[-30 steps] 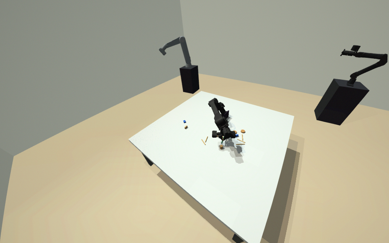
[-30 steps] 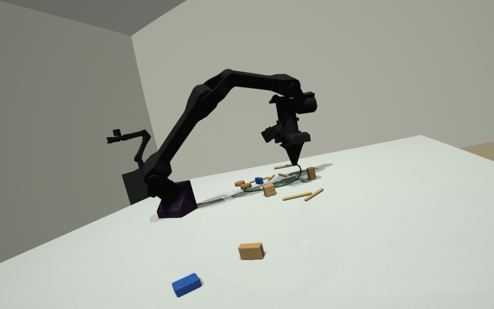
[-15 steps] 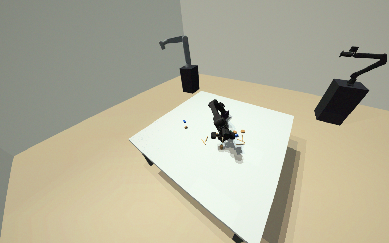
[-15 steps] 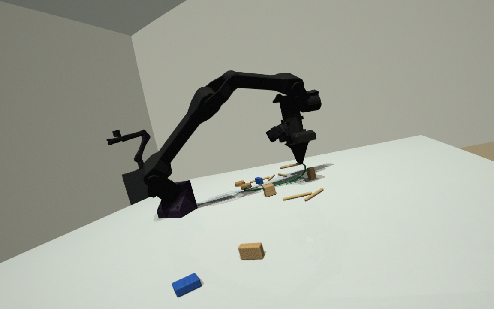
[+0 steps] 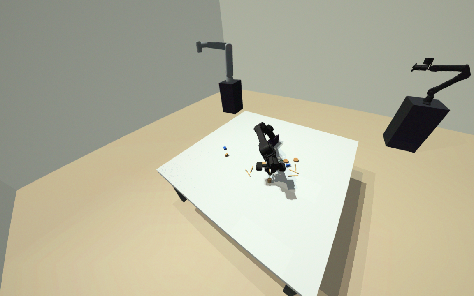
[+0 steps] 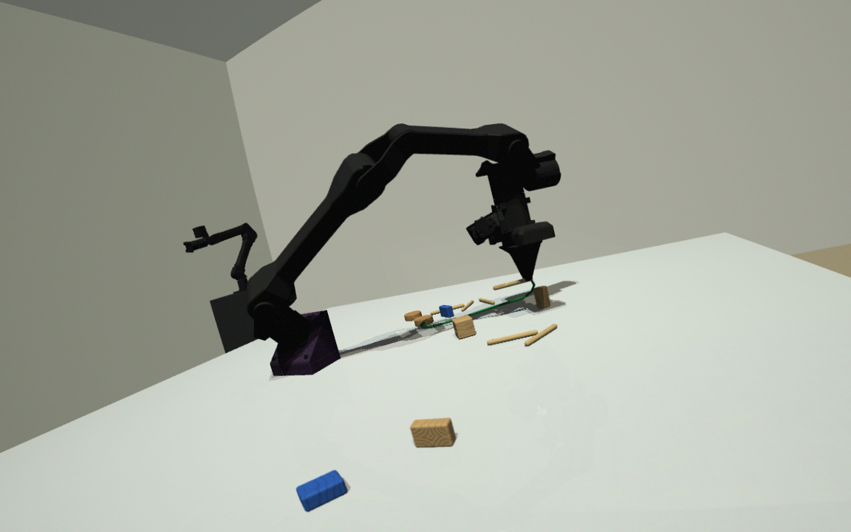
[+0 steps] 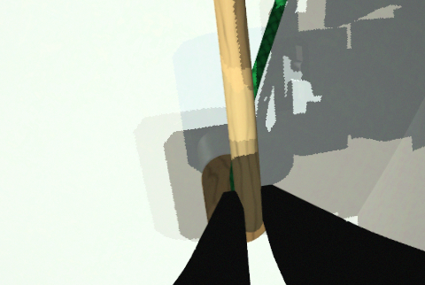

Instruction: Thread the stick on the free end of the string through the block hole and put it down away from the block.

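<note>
My gripper [image 5: 270, 172] [image 6: 530, 278] [image 7: 248, 202] is shut on one end of the thin wooden stick [image 6: 509, 284] [image 7: 241, 99], above the table. The stick's other end points toward the top in the wrist view. The green string [image 6: 498, 307] [image 7: 274, 19] runs from the held end down to the round wooden button [image 5: 286, 160] [image 6: 423, 321]. A squarish wooden block [image 5: 264, 163] [image 6: 463, 326] stands near the string, partly hidden by the arm in the top view. I cannot make out its hole. It is not in the wrist view.
A wooden cylinder [image 5: 269, 180] [image 6: 541, 297] [image 7: 214, 183] stands close below the fingertips. Two loose sticks [image 5: 247, 172] [image 6: 512, 337] lie at one side, several by a blue block [image 5: 287, 165] [image 6: 445, 310] at the other. A second disc [image 5: 296, 159] [image 6: 412, 315] lies near the button.
</note>
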Available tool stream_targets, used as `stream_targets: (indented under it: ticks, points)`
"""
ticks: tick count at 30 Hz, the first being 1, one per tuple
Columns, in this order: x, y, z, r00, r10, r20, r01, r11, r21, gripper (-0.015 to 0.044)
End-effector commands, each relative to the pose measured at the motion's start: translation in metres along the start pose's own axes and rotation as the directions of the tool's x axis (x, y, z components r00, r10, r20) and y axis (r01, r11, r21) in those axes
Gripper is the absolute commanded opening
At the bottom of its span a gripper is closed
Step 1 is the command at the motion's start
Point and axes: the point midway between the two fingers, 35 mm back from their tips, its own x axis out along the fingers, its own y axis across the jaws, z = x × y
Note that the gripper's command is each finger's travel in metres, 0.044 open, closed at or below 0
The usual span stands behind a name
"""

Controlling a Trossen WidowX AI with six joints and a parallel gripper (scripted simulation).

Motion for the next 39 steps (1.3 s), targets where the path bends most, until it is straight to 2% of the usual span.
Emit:
stream_targets:
  ticks: [1, 39]
  points:
    - [-0.003, 0.003, -0.006, 1.000, 0.006, -0.021, -0.006, 1.000, 0.003, 0.0000]
    - [0.031, 0.030, 0.007, 1.000, 0.008, -0.018, -0.008, 1.000, 0.003, 0.0000]
